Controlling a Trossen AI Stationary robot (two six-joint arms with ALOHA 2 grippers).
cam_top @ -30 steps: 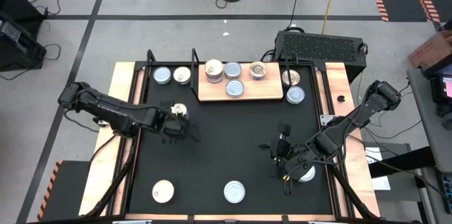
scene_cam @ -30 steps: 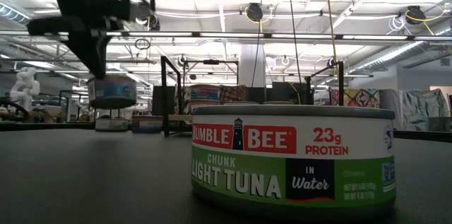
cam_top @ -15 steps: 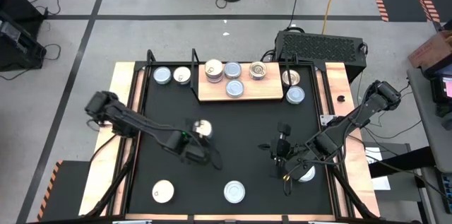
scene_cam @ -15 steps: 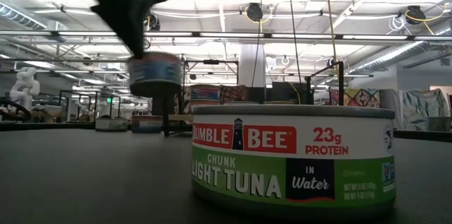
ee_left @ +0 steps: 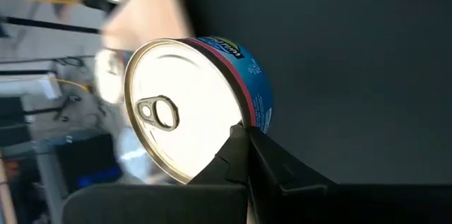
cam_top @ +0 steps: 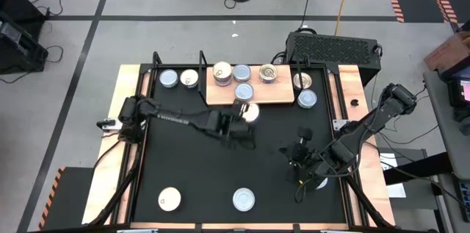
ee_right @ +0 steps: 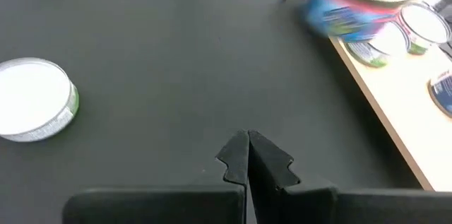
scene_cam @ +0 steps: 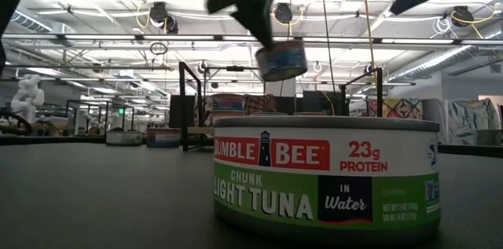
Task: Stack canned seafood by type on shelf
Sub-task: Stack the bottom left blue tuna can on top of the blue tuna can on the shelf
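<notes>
Carried tin: a blue-labelled tin (cam_top: 250, 112) with a pale pull-tab lid, in the air over the black tabletop (cam_top: 183, 167), just off the near edge of the shelf (cam_top: 220, 98).
Left tool (cam_top: 241, 119): clamped on the blue-labelled tin's rim; in the left wrist view the dark fingertips (ee_left: 248, 155) pinch the lid's edge and the tin hangs somewhat tilted, lid facing the camera.
Key relation: the shelf lies directly to the far side of the tin, almost touching in the view from above; the low view shows the tin well clear of the tabletop, so the remaining travel looks short and mostly away from the near edge.
Shelf contents: more than four tins, some stacked, sit on the board; a blue-topped tin (cam_top: 244, 92) sits nearest the carried one and looks like a different type.
Tin axis: tilted in the grip, so it likely needs levelling before it can sit flat on another lid.
Right tool (cam_top: 299, 151): fingers pressed together on nothing, low over the tabletop's right half, waiting.
Nearer arm: the left arm, reaching across from the left edge, is the one at the shelf.
Still loose: a white-topped tin (cam_top: 170, 199) and a silver-topped tin (cam_top: 244, 199) at the near edge; more tins stand either side of the shelf.
Risk: a rim pinch on a tilted tin could slip as it turns.
</notes>
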